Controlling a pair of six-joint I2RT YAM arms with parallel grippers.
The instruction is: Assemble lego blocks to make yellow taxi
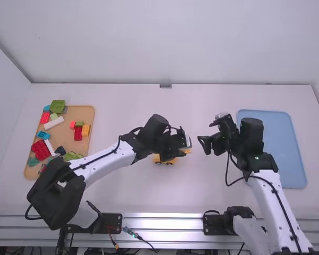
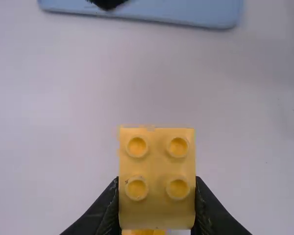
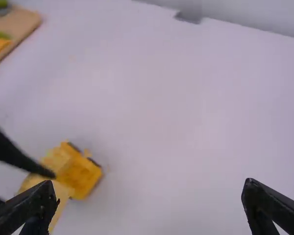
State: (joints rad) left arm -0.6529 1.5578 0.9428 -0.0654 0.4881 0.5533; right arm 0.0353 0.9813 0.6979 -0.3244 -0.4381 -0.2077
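Note:
My left gripper (image 1: 179, 147) is over the middle of the table. In the left wrist view, my left gripper (image 2: 157, 200) is shut on a light yellow block (image 2: 157, 169) with several studs. Part of a deeper yellow piece (image 2: 143, 232) peeks out beyond it. The wheeled yellow taxi base (image 1: 164, 160) stands on the table under the left gripper; the right wrist view shows this base (image 3: 81, 177) partly behind the held block. To the right, my right gripper (image 1: 206, 135) hovers apart from the blocks. In its own view, the right gripper (image 3: 149, 203) is open with nothing between its fingers.
A wooden tray (image 1: 89, 111) of red, green, blue, white and yellow blocks lies at the far left. On the right, a blue tray (image 1: 287, 154) sits behind and beside the right arm. A grey bracket (image 1: 165, 85) is at the table's back edge.

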